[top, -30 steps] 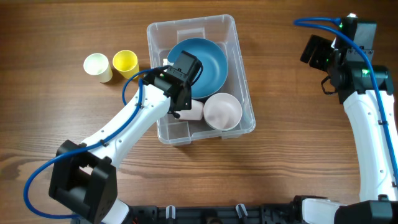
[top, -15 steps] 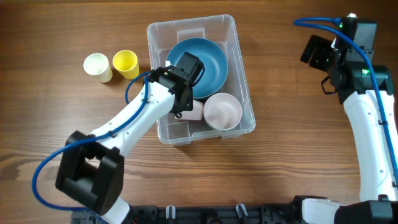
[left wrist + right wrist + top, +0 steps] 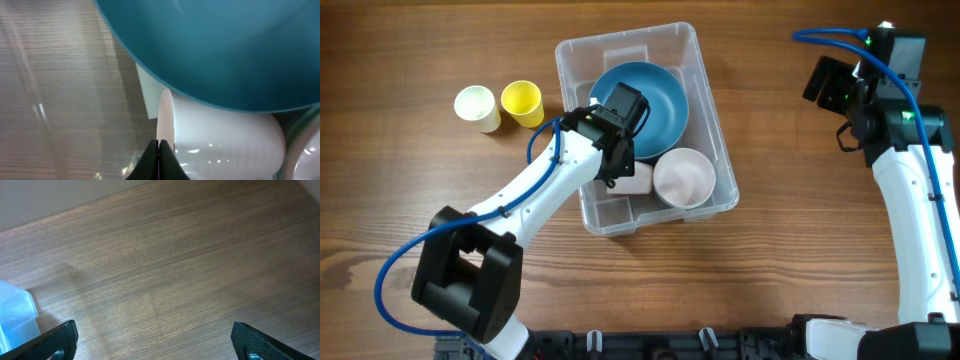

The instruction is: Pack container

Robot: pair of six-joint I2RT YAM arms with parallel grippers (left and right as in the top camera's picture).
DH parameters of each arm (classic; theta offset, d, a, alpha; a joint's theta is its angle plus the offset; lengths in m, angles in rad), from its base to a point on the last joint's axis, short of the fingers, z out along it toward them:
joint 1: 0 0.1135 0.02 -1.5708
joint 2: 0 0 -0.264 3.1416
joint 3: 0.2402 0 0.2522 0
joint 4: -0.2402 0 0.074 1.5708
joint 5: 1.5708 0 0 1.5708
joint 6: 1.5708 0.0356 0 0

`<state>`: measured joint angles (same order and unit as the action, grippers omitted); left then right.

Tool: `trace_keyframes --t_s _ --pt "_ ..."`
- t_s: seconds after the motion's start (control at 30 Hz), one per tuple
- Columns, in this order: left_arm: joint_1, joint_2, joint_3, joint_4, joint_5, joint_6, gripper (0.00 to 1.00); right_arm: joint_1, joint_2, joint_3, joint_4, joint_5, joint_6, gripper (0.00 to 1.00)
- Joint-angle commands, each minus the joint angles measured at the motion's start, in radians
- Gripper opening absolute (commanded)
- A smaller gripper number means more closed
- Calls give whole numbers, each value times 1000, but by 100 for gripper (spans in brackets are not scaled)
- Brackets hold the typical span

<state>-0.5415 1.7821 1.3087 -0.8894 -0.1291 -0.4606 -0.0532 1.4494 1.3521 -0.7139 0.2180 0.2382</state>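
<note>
A white cup (image 3: 477, 106) and yellow cup (image 3: 522, 101) stand left of the left claw (image 3: 158, 150), shut tight inside the container (image 3: 610, 212). Its wrist view shows a tipped cup (image 3: 220, 145) at its tips, grip unclear, under the bowl (image 3: 225, 50). Far right, the right claw (image 3: 153, 330) gapes over bare wood.

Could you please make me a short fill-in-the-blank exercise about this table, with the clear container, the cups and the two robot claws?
1. The big bowl inside the container is ____ in colour.
2. Outside the container, beside the pale cup, stands a second cup, whose colour is ____.
3. The left claw, low inside the container next to a white cup lying on its side, is ____ (open or shut).
4. The right claw, above the table, is ____ (open or shut).

Missing words: blue; yellow; shut; open.
</note>
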Motion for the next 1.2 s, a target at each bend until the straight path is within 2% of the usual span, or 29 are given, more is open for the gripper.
trace_keyframes --t_s 0.0,0.13,0.27,0.57,0.83,0.97,1.17 --pt "-5 0 18 11 71 11 4 1 6 9 2 14 12 100" --pt "-5 -11 18 26 101 13 4 1 6 9 2 14 11 100" --pt "-5 -15 18 50 175 65 4 1 6 9 2 14 12 100" --pt "1 -30 18 56 194 64 4 1 6 9 2 14 12 100" --pt "1 -75 18 113 278 65 4 1 6 9 2 14 12 100" --pt "1 -90 18 118 280 65 4 1 6 9 2 14 12 100" --pt "1 -91 18 111 356 87 4 1 6 9 2 14 12 100"
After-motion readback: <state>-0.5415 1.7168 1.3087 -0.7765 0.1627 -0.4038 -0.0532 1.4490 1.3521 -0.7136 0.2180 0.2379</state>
